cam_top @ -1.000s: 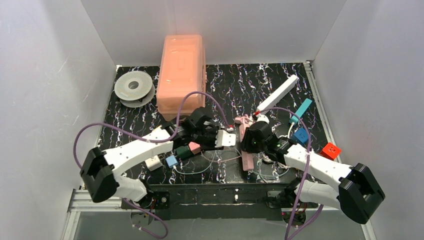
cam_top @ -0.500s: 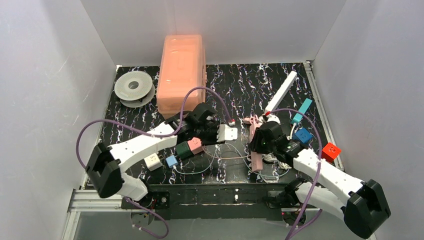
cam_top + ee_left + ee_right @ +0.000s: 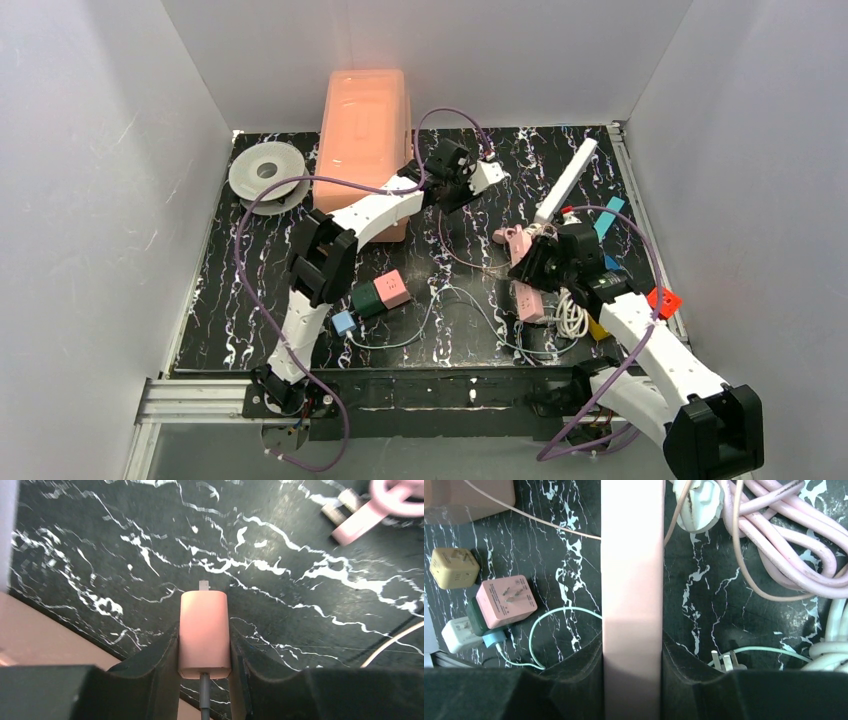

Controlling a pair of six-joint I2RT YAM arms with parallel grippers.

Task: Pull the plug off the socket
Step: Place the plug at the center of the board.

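The plug [image 3: 204, 625] is a pale pink block with a metal prong at its front and a thin cable at its back. My left gripper [image 3: 204, 636] is shut on it, raised over the far middle of the table; from above the plug [image 3: 488, 173] shows at the left gripper [image 3: 470, 182]. The socket is a long pink power strip [image 3: 631, 580], and my right gripper [image 3: 632, 645] is shut across it. From above, the strip [image 3: 527, 300] lies at the right gripper [image 3: 541, 263], well apart from the plug. A thin cable [image 3: 445, 245] trails from the plug toward the strip.
A salmon storage box [image 3: 362, 140] and a grey spool [image 3: 266, 175] stand at the far left. A white power strip [image 3: 565, 182] lies at the far right. Green and pink adapters [image 3: 380, 293], a red cube [image 3: 662, 300] and coiled white cable [image 3: 572, 318] lie nearby. Pink cable loops [image 3: 784, 535] sit beside the strip.
My left arm has swung far back with the plug, away from the pink strip. My right gripper has carried the strip to the right. Both grips stayed shut.
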